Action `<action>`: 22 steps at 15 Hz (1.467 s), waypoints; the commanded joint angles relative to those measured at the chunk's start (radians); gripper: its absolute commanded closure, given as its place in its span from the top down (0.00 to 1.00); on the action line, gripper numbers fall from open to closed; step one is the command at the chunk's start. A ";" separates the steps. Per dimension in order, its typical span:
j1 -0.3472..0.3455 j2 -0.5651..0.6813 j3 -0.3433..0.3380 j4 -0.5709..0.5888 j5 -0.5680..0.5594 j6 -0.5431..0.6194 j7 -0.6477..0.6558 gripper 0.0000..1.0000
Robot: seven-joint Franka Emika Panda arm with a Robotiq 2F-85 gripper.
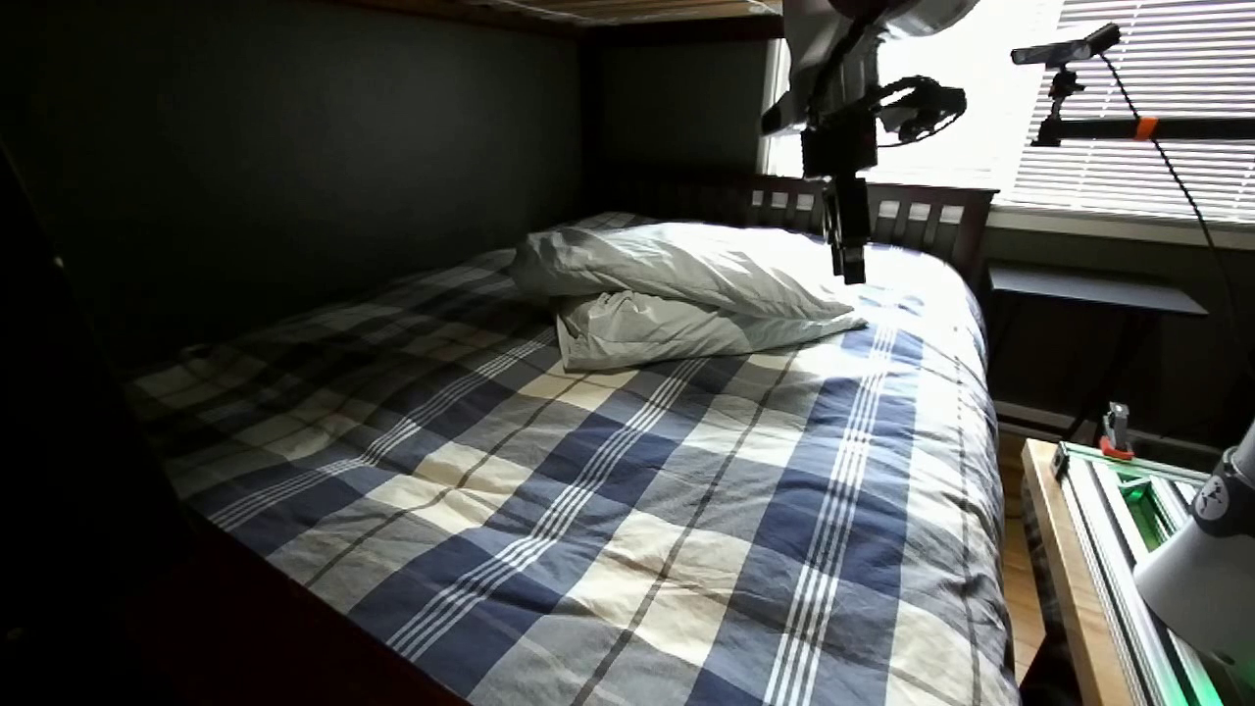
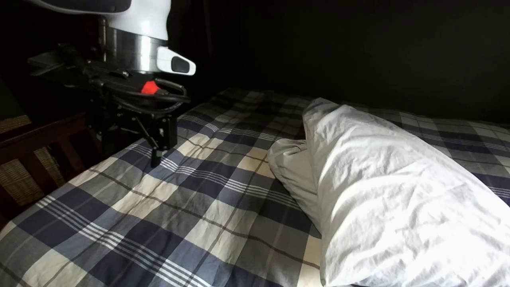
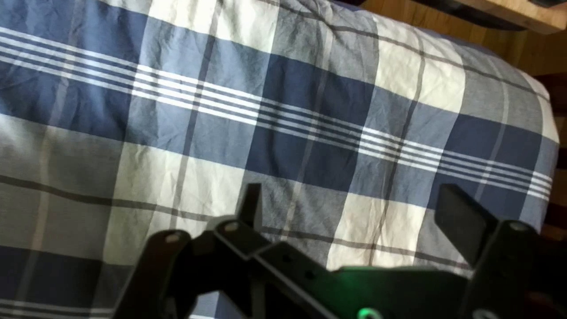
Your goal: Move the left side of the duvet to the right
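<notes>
The duvet [image 1: 637,529], in navy, grey and cream plaid, lies spread over the whole bed with light wrinkles. It also fills much of an exterior view [image 2: 215,207] and the wrist view [image 3: 310,110], where its rounded edge and corner show at the right. My gripper [image 1: 849,270] hangs pointing down above the duvet towards the foot end, away from the white pillows. In the wrist view the gripper [image 3: 352,195] has its two fingers wide apart with nothing between them. In an exterior view the gripper [image 2: 133,151] is apart from the cloth, above it.
A white rumpled pillow [image 1: 686,260] lies on a second pillow [image 1: 647,333] on the duvet; both also show from nearer [image 2: 398,191]. The slatted wooden headboard [image 1: 971,230] closes the far end. A small side table [image 1: 1093,291] and the wood-edged robot stand [image 1: 1088,608] are beside the bed.
</notes>
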 commanded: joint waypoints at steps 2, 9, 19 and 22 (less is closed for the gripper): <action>0.056 0.024 0.115 -0.157 0.090 0.199 0.107 1.00; 0.170 0.127 0.251 -0.241 0.362 0.605 0.272 1.00; 0.184 0.188 0.307 -0.203 0.333 0.591 0.301 1.00; 0.200 0.215 0.319 -0.182 0.361 0.600 0.288 1.00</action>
